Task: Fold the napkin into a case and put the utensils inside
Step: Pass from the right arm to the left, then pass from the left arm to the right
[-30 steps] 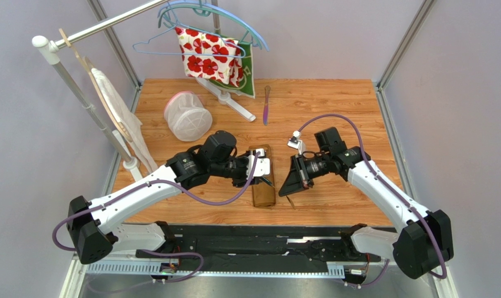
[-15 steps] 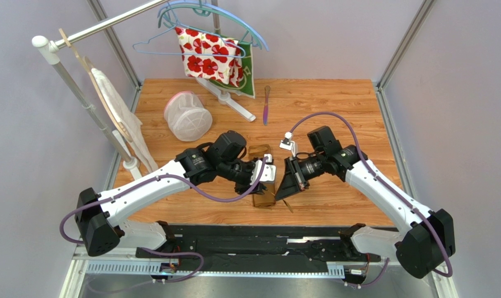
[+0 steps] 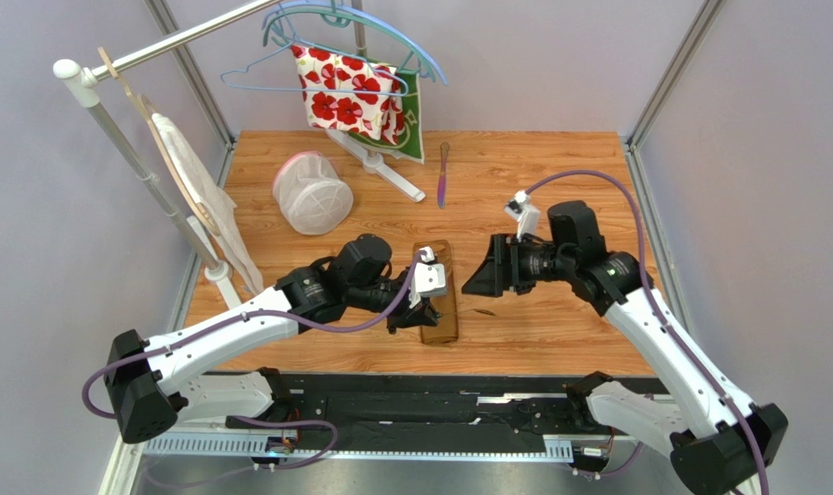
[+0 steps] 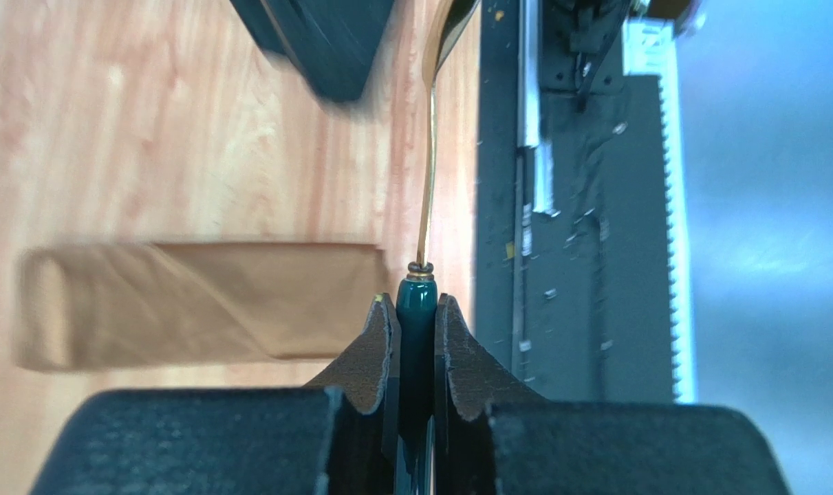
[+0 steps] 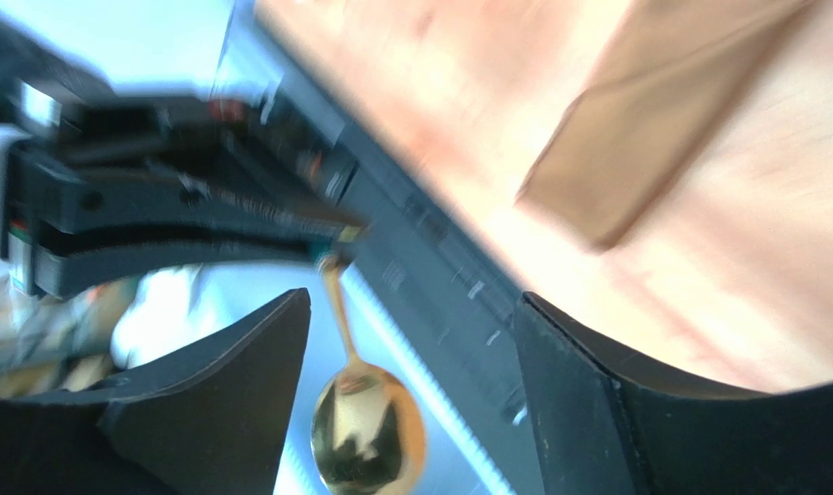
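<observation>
Here, the table carries one golden-brown case, one short end just beside the left tool and its long axis crosswise to that tool's reach. The left tool is nearer and is clamped on the dark handle of the one spoon, which points straight ahead, so it probably needs turning to slide in. The right tool gapes wide, holding nothing. One purple knife lies well beyond both.

The spoon loses its bowl past the top edge; the case is blurred, its mouth perhaps hidden.
</observation>
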You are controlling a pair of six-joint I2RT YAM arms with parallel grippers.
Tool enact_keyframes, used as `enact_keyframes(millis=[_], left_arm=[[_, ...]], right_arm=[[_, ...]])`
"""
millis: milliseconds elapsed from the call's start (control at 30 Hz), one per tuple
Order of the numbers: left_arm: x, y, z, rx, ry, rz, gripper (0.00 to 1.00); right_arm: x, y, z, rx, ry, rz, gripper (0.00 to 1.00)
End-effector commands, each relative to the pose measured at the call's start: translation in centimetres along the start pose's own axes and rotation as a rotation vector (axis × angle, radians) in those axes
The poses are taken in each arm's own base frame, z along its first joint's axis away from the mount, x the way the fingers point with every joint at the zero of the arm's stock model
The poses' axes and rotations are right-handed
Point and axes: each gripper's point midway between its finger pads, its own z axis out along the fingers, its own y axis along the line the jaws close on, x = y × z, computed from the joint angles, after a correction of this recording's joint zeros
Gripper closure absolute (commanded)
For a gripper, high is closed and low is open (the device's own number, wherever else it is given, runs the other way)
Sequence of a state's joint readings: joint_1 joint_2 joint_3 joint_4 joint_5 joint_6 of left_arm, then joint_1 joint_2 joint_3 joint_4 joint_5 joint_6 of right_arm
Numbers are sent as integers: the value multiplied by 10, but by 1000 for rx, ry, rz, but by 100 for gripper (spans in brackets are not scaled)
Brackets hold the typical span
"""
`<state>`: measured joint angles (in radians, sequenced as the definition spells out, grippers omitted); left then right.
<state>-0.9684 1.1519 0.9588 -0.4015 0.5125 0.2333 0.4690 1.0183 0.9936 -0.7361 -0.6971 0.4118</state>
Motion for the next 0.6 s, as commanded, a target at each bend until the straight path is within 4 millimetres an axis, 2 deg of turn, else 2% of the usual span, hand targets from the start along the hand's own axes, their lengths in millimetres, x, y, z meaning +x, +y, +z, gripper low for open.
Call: enact_keyframes(millis=[0, 33, 100, 133, 167, 200, 267, 333, 367, 400, 467, 500, 533, 567], left_arm=[[-33, 5, -2, -91, -211, -280, 100], [-36, 3, -6, -101, -243, -375, 100], [-38, 8, -5, -127, -296, -456, 100], [-41, 9, -9, -131, -326, -537, 100], [-46, 11, -12, -134, -362, -575, 100], [-45, 16, -13, -147, -395, -615, 100], [-54, 20, -24, -131, -482, -716, 100], [-62, 22, -35, -113, -591, -775, 100], [-73, 21, -41, -94, -653, -761, 100], [-67, 23, -41, -105, -667, -787, 100], [-73, 25, -50, -111, -734, -822, 100], [-75, 26, -55, -114, -764, -833, 100], [-78, 26, -57, -96, -792, -861, 100], [-88, 25, -63, -69, -851, -847, 100]], right_arm=[[-63, -16, -23, 134, -345, -51, 20], [-74, -9, -30, 110, -405, -90, 20], [-79, -13, -33, 122, -448, -118, 19], [-86, -7, -35, 97, -486, -166, 18], [-87, -7, -38, 101, -505, -190, 18], [-89, -13, -39, 125, -522, -183, 13], [-94, -10, -39, 88, -534, -205, 13], [-87, -7, -30, 26, -508, -200, 13], [-90, -1, -29, -7, -521, -216, 13], [-88, 0, -25, -35, -509, -182, 14], [-87, 7, -21, -107, -514, -181, 15], [-80, 14, -17, -172, -481, -173, 16], [-82, 25, -16, -253, -507, -159, 16], [-78, 32, -11, -298, -485, -154, 16]])
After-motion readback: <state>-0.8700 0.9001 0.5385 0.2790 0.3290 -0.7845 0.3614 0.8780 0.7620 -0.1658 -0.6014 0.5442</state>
